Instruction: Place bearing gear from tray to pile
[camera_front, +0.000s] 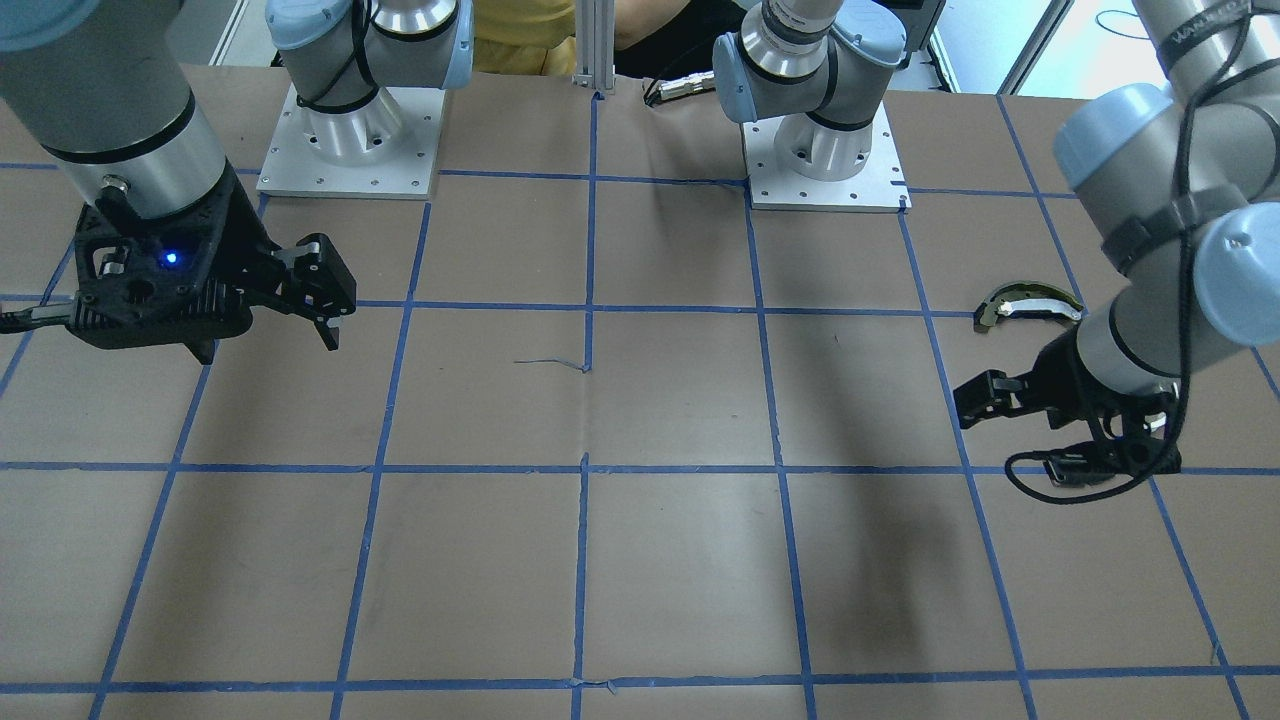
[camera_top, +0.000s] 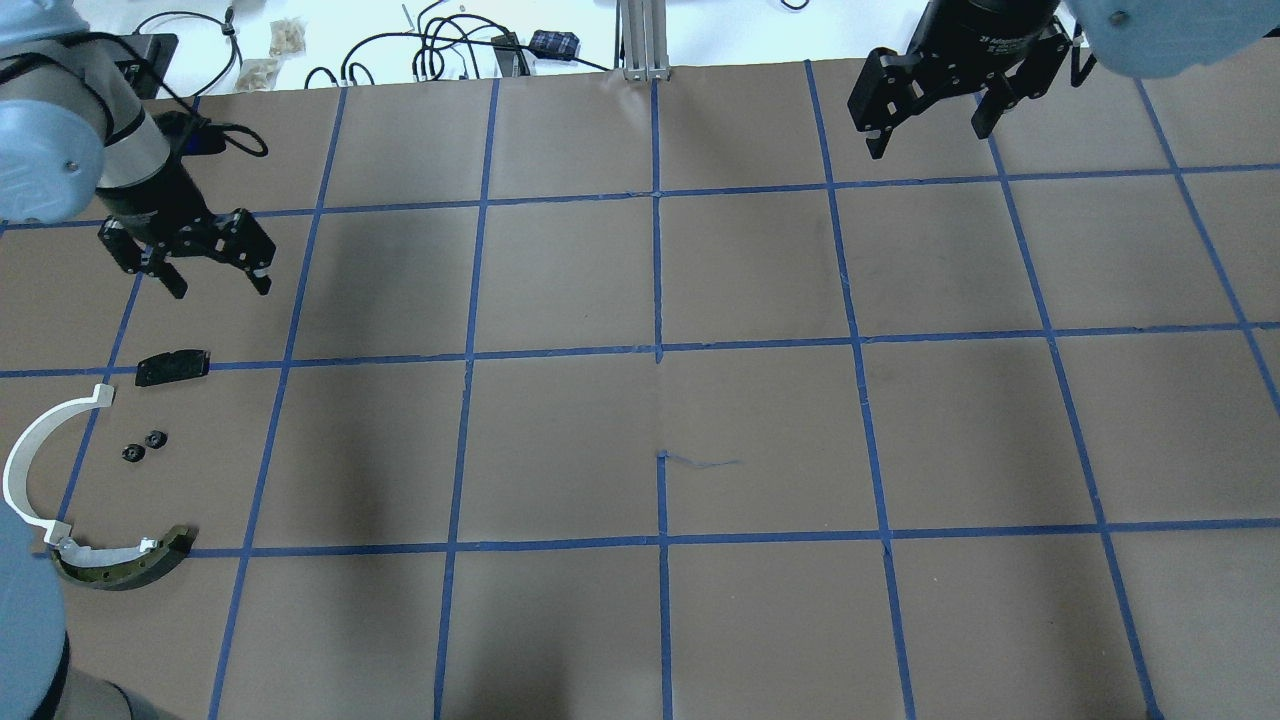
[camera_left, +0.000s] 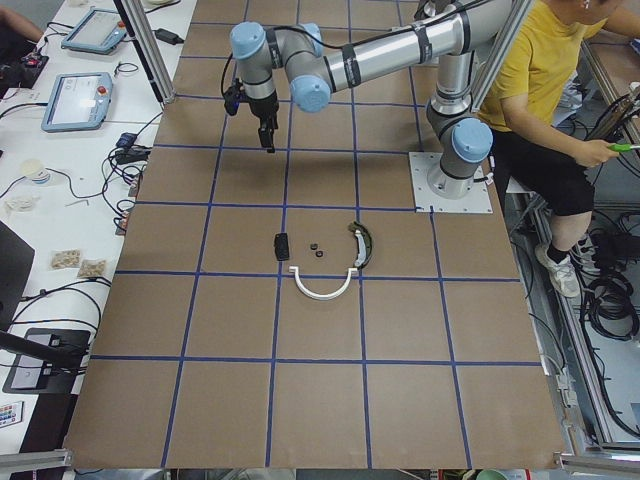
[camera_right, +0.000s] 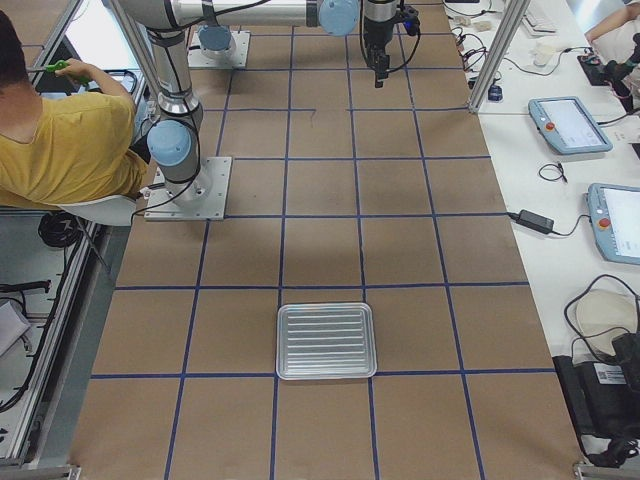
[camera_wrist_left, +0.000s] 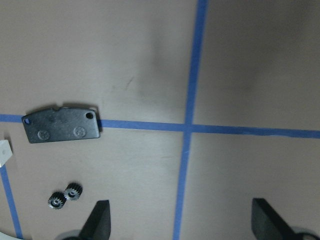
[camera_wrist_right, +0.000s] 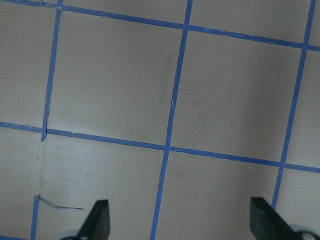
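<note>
I have two grippers, and both have their fingers spread wide apart with only table showing between them. My left gripper (camera_top: 218, 283) hangs over the brown paper table (camera_top: 760, 440) with its blue tape squares, close to the pile. My right gripper (camera_top: 930, 135) hangs far away, on the other side of the table. I count two small black toothed gears (camera_wrist_left: 65, 196). They lie flat on the table just beside each other, in the pile and not on the tray. Near them is one flat black plate with rounded corners (camera_wrist_left: 61, 124), which lies on a blue tape line, between the gears and my left gripper. There is one thin white curved strip (camera_top: 11, 470), bent like half a ring, and the two gears sit just outside its open side. One dark curved piece with a cream band (camera_top: 125, 570) touches one end of the white strip. That makes five parts in the pile. One shiny silver metal tray with ribs (camera_right: 326, 341) sits by itself at the table's far right end, well apart from the pile. One person in a yellow shirt (camera_left: 540, 70) sits behind my bases.
</note>
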